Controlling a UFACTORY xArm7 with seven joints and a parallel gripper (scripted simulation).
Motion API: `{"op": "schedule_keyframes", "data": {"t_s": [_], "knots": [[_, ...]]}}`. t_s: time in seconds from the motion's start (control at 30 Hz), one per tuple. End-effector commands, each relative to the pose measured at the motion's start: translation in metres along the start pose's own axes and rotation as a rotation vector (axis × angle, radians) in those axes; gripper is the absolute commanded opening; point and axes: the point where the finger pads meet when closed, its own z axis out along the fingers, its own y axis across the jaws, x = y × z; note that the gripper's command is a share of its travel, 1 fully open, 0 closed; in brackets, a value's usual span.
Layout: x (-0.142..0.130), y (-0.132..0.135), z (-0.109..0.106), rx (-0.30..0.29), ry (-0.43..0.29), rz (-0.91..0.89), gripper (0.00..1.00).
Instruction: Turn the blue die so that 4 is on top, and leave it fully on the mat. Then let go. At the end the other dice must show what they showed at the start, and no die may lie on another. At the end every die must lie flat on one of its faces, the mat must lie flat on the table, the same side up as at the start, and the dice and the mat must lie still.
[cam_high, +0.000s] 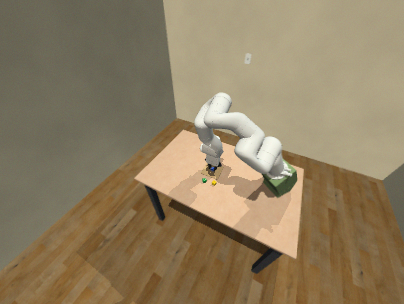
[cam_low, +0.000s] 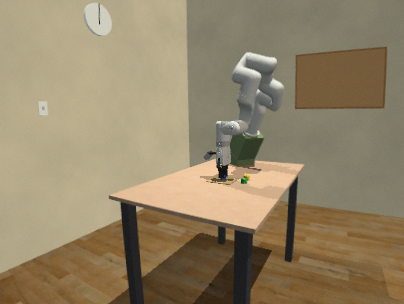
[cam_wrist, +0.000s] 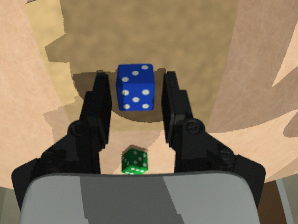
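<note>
Wall clock (cam_low: 98, 19), corkboard (cam_low: 340, 78) (brown), light switch (cam_low: 43, 107).

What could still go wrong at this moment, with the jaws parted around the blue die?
1. The black jaws of the gripper flank the small blue cube die closely; lifting off at a slant could tip it off its face.
2. The small green cube die lies just in front of the fingers, so a sideways retreat could knock it.
3. The thin tan mat could shift if a finger drags.
</note>
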Motion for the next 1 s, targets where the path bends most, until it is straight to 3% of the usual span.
{"op": "schedule_keyframes", "data": {"t_s": [0.0,0.27,0.67,0.7,0.97], "knots": [[0.001,-0.002,-0.019,0.003,0.002,0.000,0.42],[0.001,-0.001,-0.062,0.003,0.002,0.000,0.42],[0.001,-0.001,-0.080,0.003,0.002,0.000,0.42],[0.001,-0.001,-0.080,0.003,0.002,0.000,1.00],[0.001,-0.001,-0.080,0.003,0.002,0.000,1.00]]}}
